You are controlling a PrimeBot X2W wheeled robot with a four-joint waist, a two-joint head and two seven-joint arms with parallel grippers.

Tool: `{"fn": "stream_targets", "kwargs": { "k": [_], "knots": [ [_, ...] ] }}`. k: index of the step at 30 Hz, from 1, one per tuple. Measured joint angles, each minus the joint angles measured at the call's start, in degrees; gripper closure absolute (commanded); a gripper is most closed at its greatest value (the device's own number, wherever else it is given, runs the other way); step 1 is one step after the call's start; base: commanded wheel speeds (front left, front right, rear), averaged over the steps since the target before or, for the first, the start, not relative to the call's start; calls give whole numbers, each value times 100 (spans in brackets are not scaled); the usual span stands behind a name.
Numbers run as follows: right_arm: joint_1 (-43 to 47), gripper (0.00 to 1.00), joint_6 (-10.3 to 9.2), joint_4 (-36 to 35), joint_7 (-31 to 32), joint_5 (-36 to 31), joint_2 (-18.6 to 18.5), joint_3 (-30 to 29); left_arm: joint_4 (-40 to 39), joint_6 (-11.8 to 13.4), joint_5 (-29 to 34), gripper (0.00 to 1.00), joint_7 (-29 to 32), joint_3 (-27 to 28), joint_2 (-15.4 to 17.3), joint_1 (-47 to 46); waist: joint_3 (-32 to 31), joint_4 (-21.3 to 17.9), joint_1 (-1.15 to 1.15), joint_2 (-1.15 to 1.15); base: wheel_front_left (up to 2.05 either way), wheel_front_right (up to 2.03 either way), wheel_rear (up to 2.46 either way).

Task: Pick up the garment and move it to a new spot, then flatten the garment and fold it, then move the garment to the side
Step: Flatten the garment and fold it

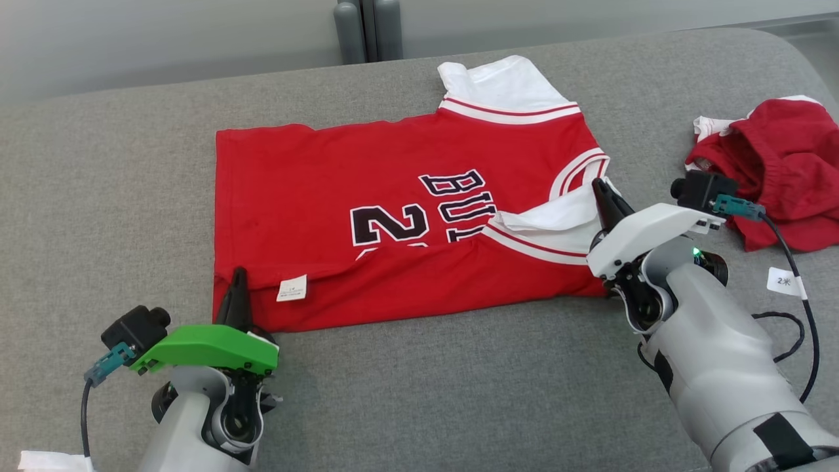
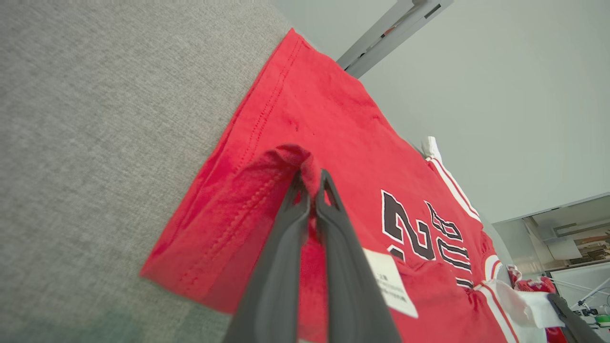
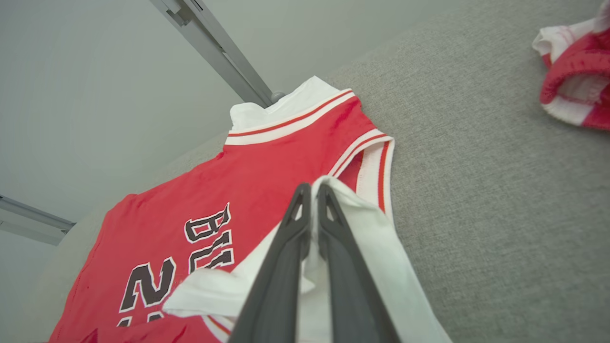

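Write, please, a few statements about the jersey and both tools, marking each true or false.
1. The left tool is shut on the jersey's red hem. True.
2. The right tool hangs open above the jersey. False: it is shut on the jersey's white fabric by the armhole.
3. A second red garment lies to the jersey's right. True.
4. The jersey is folded into a small square. False: only its near edge is turned over.

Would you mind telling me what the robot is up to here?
The robot is folding a red jersey on the grey cushioned surface. Its left gripper pinches the near hem corner and its right gripper pinches the white sleeve cloth, with the near long edge turned over onto the lettering. A second red garment lies crumpled to the right.
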Motion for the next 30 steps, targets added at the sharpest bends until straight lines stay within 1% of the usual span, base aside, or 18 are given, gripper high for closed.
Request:
{"fn": "stream_targets", "kwargs": {
  "k": [1, 2, 3, 6, 12, 17, 20, 22, 27, 30],
  "knots": [
    [-74, 0, 0, 111, -60, 2, 3, 52, -5, 0, 1, 76, -3, 2, 0, -7, 10, 7, 0, 0, 0, 0, 0],
    [-159, 0, 0, 215, -131, 0, 2, 116, -24, 0, 7, 34, -32, 4, 0, -10, 22, 16, 0, 0, 0, 0, 0],
    [-239, 0, 0, 309, -187, -1, 0, 188, -51, 0, 34, 0, -48, 4, 1, -10, 32, 28, 0, 0, 0, 0, 0],
    [-383, 0, 0, 459, -324, 34, 4, 382, -165, 0, 45, 0, -77, 1, 12, -1, 45, 60, 0, 0, 0, 0, 0],
    [-499, 0, 0, 589, -531, 126, 4, 684, -427, 32, 200, 0, -124, -18, 157, 268, -27, 68, 0, 0, 0, 0, 0],
    [-582, 0, 0, 578, -622, -357, -9, 727, -693, 189, 356, 0, -109, -98, 322, 589, -166, 37, 0, 0, 0, 0, 0],
    [-509, 0, 0, 227, -637, -727, -135, 493, -840, 296, 446, 0, -25, -187, 419, 758, -273, 15, 0, 0, 0, 0, 0],
    [-301, 0, 0, -9, -639, -1026, -183, 322, -916, 398, 543, 0, 40, -253, 480, 867, -350, 0, 0, 0, 0, 0, 0],
    [506, 0, 0, -575, -638, -1878, -179, -172, -977, 731, 689, 0, 359, -408, 627, 1133, -567, -51, 0, 0, 0, 0, 0],
    [949, 0, -1, -957, -646, -2403, -158, -481, -991, 899, 638, 0, 520, -386, 671, 1239, -648, -115, 0, 0, 0, 0, 0]
  ]
}}
